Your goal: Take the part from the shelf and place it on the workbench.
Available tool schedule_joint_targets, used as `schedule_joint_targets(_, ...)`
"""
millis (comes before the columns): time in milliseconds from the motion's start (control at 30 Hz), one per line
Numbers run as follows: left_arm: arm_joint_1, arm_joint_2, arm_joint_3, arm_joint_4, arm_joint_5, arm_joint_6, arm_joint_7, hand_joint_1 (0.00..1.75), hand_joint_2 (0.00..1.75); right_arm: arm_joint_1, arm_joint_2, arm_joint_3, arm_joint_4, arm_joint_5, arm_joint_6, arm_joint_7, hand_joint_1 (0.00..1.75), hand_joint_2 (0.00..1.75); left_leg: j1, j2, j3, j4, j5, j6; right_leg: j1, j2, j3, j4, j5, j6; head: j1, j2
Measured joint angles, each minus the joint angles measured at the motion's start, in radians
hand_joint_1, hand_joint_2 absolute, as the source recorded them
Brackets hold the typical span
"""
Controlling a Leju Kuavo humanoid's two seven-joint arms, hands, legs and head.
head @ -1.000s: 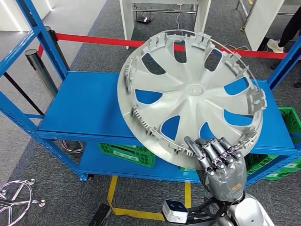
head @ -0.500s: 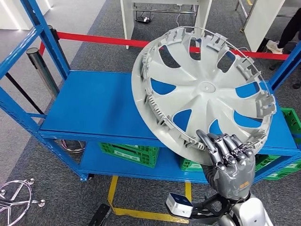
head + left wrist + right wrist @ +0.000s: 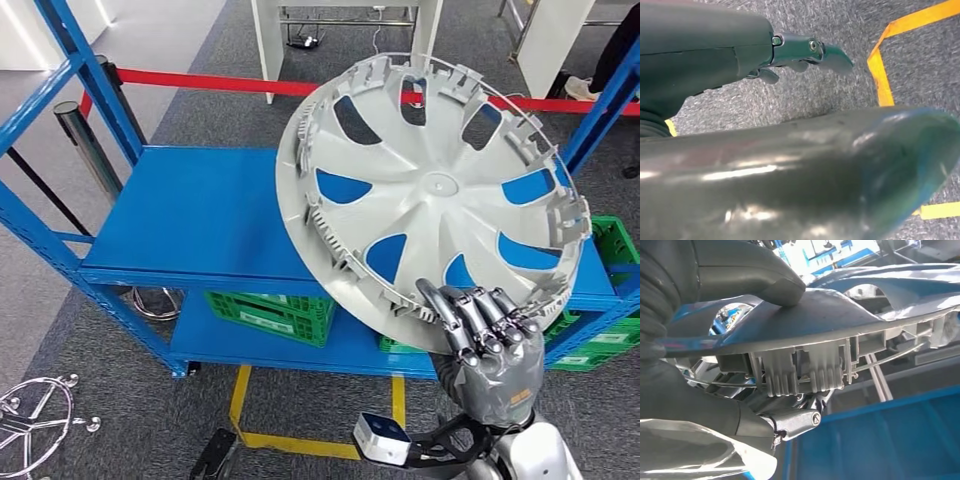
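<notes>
The right hand [image 3: 489, 345] is clamped on the near rim of the wheel cover [image 3: 430, 195], at about six o'clock on the disc — fingers over the ribbed inner face in the head view, thumb pressed on the smooth outer face in the right wrist view. The cover is tilted and lifted clear above the blue shelf [image 3: 196, 215], touching nothing else. So the pickup looks done; carrying it to the surface and setting it down remain. The left hand [image 3: 806, 50] hangs over the floor, holding nothing — I cannot tell whether its fingers are apart or together.
</notes>
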Motion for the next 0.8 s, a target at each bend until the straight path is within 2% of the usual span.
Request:
schedule_joint_targets(33,0.000,0.000,0.000,0.000,0.000,0.000,0.000,0.00,0.00,0.000,0.000,0.000,0.000,0.000,0.000,0.000,1.75,1.75,0.002,0.001,-0.006,0.006,-0.008,-0.004,0.000,-0.002,-0.007,0.001,0.006,-0.011,-0.001,0.000)
schedule_joint_targets(67,-0.001,0.000,0.000,0.000,0.000,0.000,0.000,0.00,0.00,0.000,0.000,0.000,0.000,-0.001,0.000,0.002,1.75,1.75,0.002,0.002,-0.018,0.031,-0.033,-0.007,0.000,-0.005,-0.015,0.000,0.013,-0.023,-0.002,0.000)
schedule_joint_targets(133,-0.001,0.000,0.000,0.000,0.000,0.001,0.000,0.00,0.00,-0.001,0.000,0.000,-0.001,-0.001,0.001,0.011,1.75,1.75,0.002,0.003,-0.056,0.138,-0.118,-0.009,0.004,-0.011,-0.036,0.000,0.029,-0.041,-0.006,0.000)
schedule_joint_targets(167,-0.001,0.000,0.000,0.000,-0.001,0.001,0.000,0.00,0.00,-0.001,0.000,-0.001,-0.001,-0.001,0.001,0.020,1.75,1.75,0.001,0.003,-0.075,0.207,-0.159,-0.009,0.008,-0.013,-0.047,0.000,0.037,-0.046,-0.007,0.000)
schedule_joint_targets(200,-0.001,0.001,0.000,0.000,-0.001,0.001,0.000,0.00,0.00,-0.001,0.000,-0.001,0.000,-0.001,0.001,0.028,1.75,1.75,-0.001,0.003,-0.086,0.259,-0.182,-0.008,0.012,-0.014,-0.058,0.000,0.045,-0.050,-0.008,0.000)
schedule_joint_targets(233,-0.001,0.001,0.000,0.000,-0.002,0.001,0.000,0.00,0.00,-0.001,0.000,-0.001,0.000,-0.001,0.001,0.034,1.75,1.75,-0.003,0.003,-0.082,0.282,-0.185,-0.004,0.017,-0.015,-0.069,0.000,0.054,-0.052,-0.008,0.000)
schedule_joint_targets(267,-0.001,0.001,0.000,0.000,-0.003,0.001,0.000,0.00,0.00,-0.001,0.000,0.000,0.000,-0.001,0.001,0.038,1.75,1.75,-0.006,0.003,-0.059,0.267,-0.169,0.003,0.021,-0.015,-0.080,0.001,0.062,-0.053,-0.008,0.000)
schedule_joint_targets(300,-0.002,0.001,0.000,0.000,-0.003,0.001,0.000,0.00,0.00,-0.001,0.000,0.000,0.000,-0.001,0.001,0.040,1.75,1.75,-0.012,0.003,-0.020,0.215,-0.142,0.013,0.026,-0.015,-0.090,0.001,0.071,-0.053,-0.009,0.000)
schedule_joint_targets(333,-0.003,0.002,0.000,0.000,-0.003,0.002,0.000,0.00,0.00,-0.001,0.000,0.000,0.000,-0.001,0.001,0.040,1.75,1.75,-0.019,0.004,0.029,0.141,-0.122,0.029,0.028,-0.015,-0.097,0.001,0.079,-0.053,-0.008,0.000)
schedule_joint_targets(367,-0.004,0.003,0.000,0.000,-0.003,0.002,0.000,0.00,0.00,-0.001,0.000,0.001,0.000,-0.001,0.001,0.041,1.75,1.75,-0.025,0.004,0.075,0.067,-0.111,0.042,0.031,-0.015,-0.103,0.001,0.087,-0.051,-0.008,0.000)
schedule_joint_targets(400,-0.005,0.003,0.000,0.000,-0.003,0.002,0.000,0.00,0.00,-0.001,0.000,0.001,0.000,-0.001,0.001,0.042,1.75,1.75,-0.031,0.005,0.107,0.014,-0.107,0.050,0.031,-0.016,-0.107,0.000,0.094,-0.047,-0.008,0.000)
schedule_joint_targets(433,-0.006,0.003,0.000,0.000,-0.003,0.002,0.000,0.00,0.00,-0.001,0.000,0.002,0.000,-0.001,0.001,0.043,1.75,1.75,-0.035,0.005,0.122,-0.018,-0.109,0.054,0.029,-0.018,-0.109,-0.002,0.102,-0.041,-0.008,0.000)
schedule_joint_targets(500,-0.006,0.001,0.000,0.000,-0.003,0.002,0.001,0.00,0.00,-0.001,0.000,0.003,0.000,-0.001,0.001,0.044,1.75,1.75,-0.038,0.005,0.120,-0.034,-0.093,0.053,0.026,-0.020,-0.110,-0.010,0.119,-0.028,-0.010,0.000)
schedule_joint_targets(533,-0.007,0.000,0.000,0.000,-0.003,0.001,0.003,0.00,0.00,-0.001,0.000,0.004,0.000,-0.001,0.001,0.044,1.75,1.75,-0.036,0.006,0.114,-0.042,-0.081,0.056,0.025,-0.019,-0.116,-0.008,0.114,-0.023,-0.010,0.000)
schedule_joint_targets(567,-0.007,0.000,0.000,0.000,-0.003,0.000,0.004,0.00,0.00,-0.001,0.000,0.004,0.000,-0.001,0.001,0.044,1.75,1.75,-0.033,0.008,0.105,-0.050,-0.065,0.060,0.026,-0.016,-0.127,0.007,0.092,-0.019,-0.009,0.000)
schedule_joint_targets(600,-0.008,0.000,0.000,0.000,-0.003,0.000,0.006,0.00,0.00,-0.001,0.000,0.004,0.000,-0.001,0.001,0.045,1.75,1.75,-0.029,0.010,0.093,-0.057,-0.050,0.063,0.025,-0.014,-0.141,0.041,0.053,-0.014,-0.008,0.000)
schedule_joint_targets(667,-0.009,-0.002,0.000,0.000,-0.003,-0.002,0.008,0.00,0.00,0.000,0.000,0.005,0.000,0.000,0.001,0.044,1.75,1.75,-0.028,0.011,0.064,-0.057,-0.025,0.066,0.022,-0.011,-0.175,0.161,-0.043,-0.005,-0.008,0.000)
schedule_joint_targets(700,-0.008,-0.004,0.000,0.000,-0.003,-0.002,0.008,0.00,0.00,0.000,0.000,0.006,0.001,0.000,0.001,0.044,1.75,1.75,-0.027,0.011,0.049,-0.056,-0.014,0.065,0.020,-0.011,-0.184,0.221,-0.070,0.000,-0.008,0.000)
schedule_joint_targets(733,-0.008,-0.004,0.000,0.000,-0.003,-0.002,0.008,0.00,0.00,0.001,0.000,0.007,0.001,0.000,0.001,0.044,1.75,1.75,-0.026,0.012,0.033,-0.055,-0.002,0.063,0.018,-0.011,-0.182,0.259,-0.074,0.004,-0.008,0.000)
schedule_joint_targets(767,-0.008,-0.005,0.000,0.000,-0.004,-0.002,0.009,0.00,0.00,0.001,0.000,0.008,0.001,0.000,0.001,0.044,1.75,1.75,-0.025,0.013,0.018,-0.052,0.008,0.060,0.016,-0.011,-0.164,0.265,-0.057,0.008,-0.008,0.000)
schedule_joint_targets(800,-0.008,-0.005,0.000,0.000,-0.005,-0.002,0.010,0.00,0.00,0.001,0.000,0.008,0.001,0.000,0.001,0.044,1.75,1.75,-0.023,0.013,0.003,-0.048,0.018,0.056,0.013,-0.012,-0.128,0.233,-0.029,0.011,-0.008,0.000)
